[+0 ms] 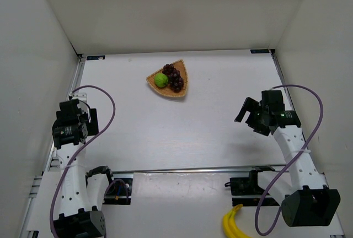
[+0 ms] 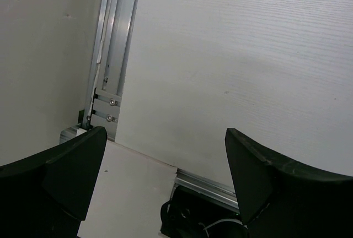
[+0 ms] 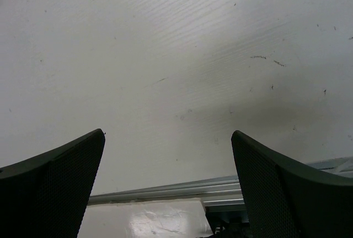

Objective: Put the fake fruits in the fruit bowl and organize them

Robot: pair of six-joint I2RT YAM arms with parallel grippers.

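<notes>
White walls enclosed a white table [image 1: 209, 133], seen from above. Toward its far side sat the fruit bowl [image 1: 183, 70], a shallow tan wicker basket shaped like a rounded fan. Two fake fruits lay inside it. A small lime-green fruit [image 1: 160, 80] rested in the bowl's left half, and a bunch of dark red-purple grapes [image 1: 174, 78] touched it on the right.

Well apart from the bowl, nearer the camera and off to the bowl's right, the right gripper [image 3: 168, 133] hung over bare tabletop, its fingers spread wide and empty. Nearer the camera and far to the bowl's left, close to the side wall, the left gripper [image 2: 165, 139] also had its fingers wide apart, holding nothing. Its wrist view showed tabletop and a metal rail along the wall.

Farther still from the bowl, a silver rail [image 1: 182, 169] crossed the table's near edge. Past it lay a yellow banana [image 1: 234, 224], beside the right arm's base. A purple cable [image 1: 110, 111] looped from each arm.
</notes>
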